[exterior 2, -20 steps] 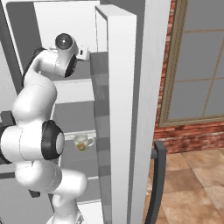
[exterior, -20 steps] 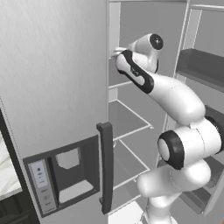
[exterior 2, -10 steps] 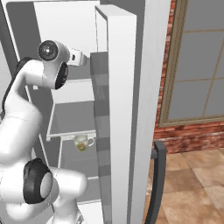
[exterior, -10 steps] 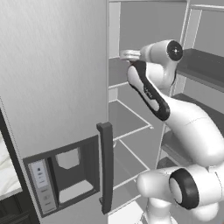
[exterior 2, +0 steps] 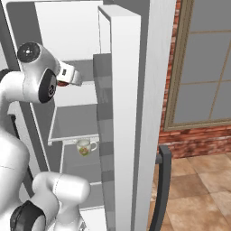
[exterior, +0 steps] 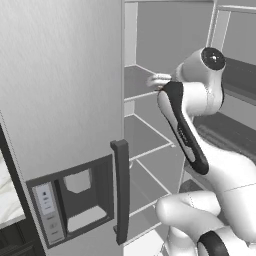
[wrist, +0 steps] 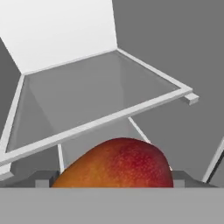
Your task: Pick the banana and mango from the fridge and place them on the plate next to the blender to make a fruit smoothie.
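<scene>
I have the arm reaching into the open fridge (exterior: 65, 100), its hand up at the level of an upper glass shelf (wrist: 100, 100). From the hand camera, the mango (wrist: 116, 164) sits right at six o'clock, close against the lens, orange at its left and deep red across the top and right. The two dark fingers (wrist: 43, 178) flank it at about seven and five o'clock, standing wide apart with the fruit between them; I cannot tell whether they actually press on it. Beyond the mango, the shelf stretches toward twelve o'clock, its white front rail crossing from nine to three.

From the right base camera, a sliver of red shows just under the gripper (exterior 2: 67, 80), tucked at the arm's wrist beside the fridge's inner wall. One shelf lower, at about six o'clock from the hand, a small white cup (exterior 2: 84, 146) with a handle stands upright. From the left base camera, the dark door handle (exterior: 120, 190) hangs beside the dispenser panel (exterior: 75, 200).
</scene>
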